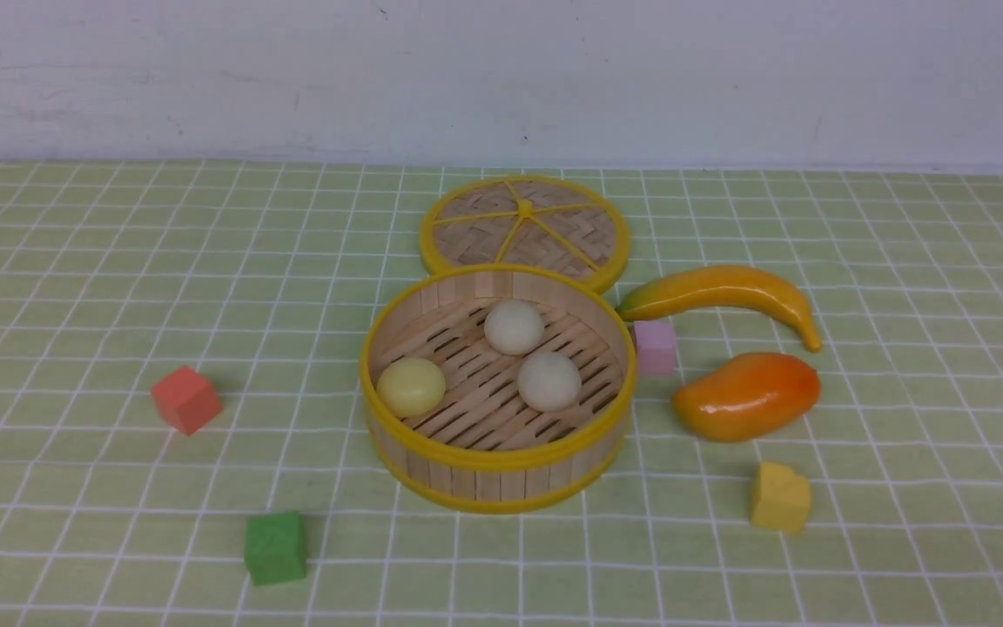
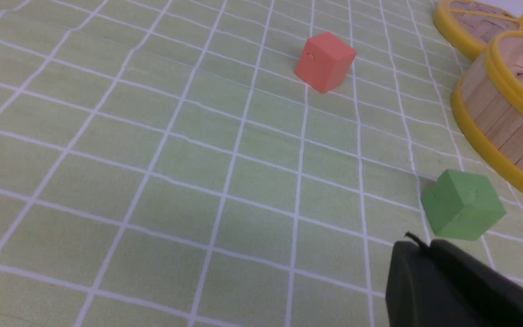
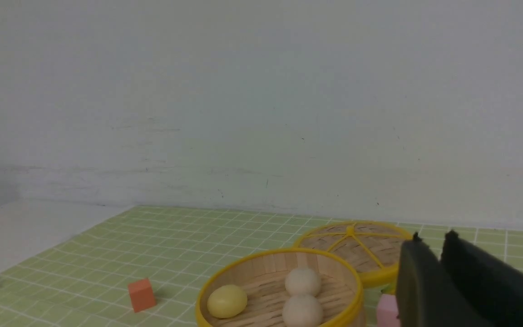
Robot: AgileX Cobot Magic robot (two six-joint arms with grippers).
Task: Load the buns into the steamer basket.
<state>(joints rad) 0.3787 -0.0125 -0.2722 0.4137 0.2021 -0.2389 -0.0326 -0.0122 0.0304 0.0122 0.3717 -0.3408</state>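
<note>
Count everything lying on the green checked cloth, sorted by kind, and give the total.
Buns: 3, two off-white and one pale yellow, all inside the steamer basket
Steamer basket: 1
Woven lid: 1
Foam cubes: 4, red, green, pink, yellow
Banana: 1
Mango: 1
Total: 11
</note>
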